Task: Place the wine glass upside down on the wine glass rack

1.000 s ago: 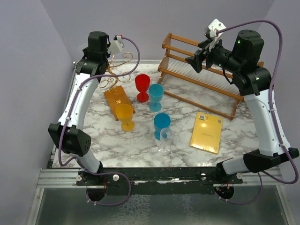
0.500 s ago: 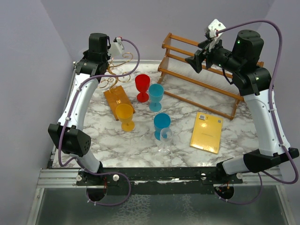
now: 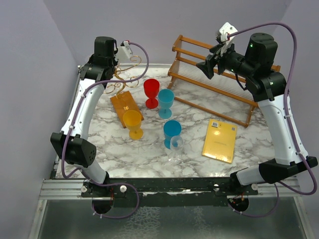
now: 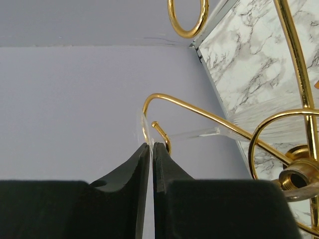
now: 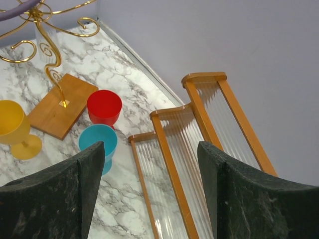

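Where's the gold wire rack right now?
In the top view the rack stands at the far-left corner of the table, just left of the red glass and behind the yellow glass. The left gripper sits among its wire arms.

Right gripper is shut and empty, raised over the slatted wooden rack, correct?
Not shut: the right gripper stands open, jaws wide apart, as the right wrist view shows. It is empty, raised over the slatted wooden rack.
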Controlling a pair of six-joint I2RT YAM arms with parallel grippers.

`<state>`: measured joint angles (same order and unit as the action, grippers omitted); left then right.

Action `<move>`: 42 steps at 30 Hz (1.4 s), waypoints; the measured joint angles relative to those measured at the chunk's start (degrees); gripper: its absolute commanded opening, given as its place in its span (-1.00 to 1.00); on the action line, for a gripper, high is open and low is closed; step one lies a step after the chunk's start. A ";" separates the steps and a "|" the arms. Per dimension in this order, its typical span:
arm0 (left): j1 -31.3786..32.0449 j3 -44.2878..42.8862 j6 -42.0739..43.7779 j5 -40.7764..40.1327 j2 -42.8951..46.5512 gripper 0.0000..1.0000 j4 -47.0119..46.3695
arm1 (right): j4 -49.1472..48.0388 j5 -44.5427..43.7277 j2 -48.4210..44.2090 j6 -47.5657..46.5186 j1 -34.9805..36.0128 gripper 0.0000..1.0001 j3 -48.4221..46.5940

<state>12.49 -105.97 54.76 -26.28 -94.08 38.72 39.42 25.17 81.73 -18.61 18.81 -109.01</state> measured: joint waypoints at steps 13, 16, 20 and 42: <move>0.02 0.46 -1.53 1.49 2.05 -0.33 1.46 | -1.25 -1.49 -0.04 -3.19 0.00 0.51 6.45; 0.02 0.48 -2.10 2.21 2.43 -0.19 2.49 | -1.22 -1.57 -0.02 -4.50 0.00 0.51 8.59; 0.26 0.96 -3.41 3.58 3.74 0.08 3.41 | 0.61 0.55 0.02 -7.34 0.07 0.50 10.34; 0.66 1.11 -20.22 14.99 11.34 0.91 -1.40 | 21.97 12.35 -0.94 -21.03 23.41 0.27 19.80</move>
<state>13.15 -104.86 34.54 -11.29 -82.74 37.32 61.39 37.52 80.79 -39.64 42.22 -89.21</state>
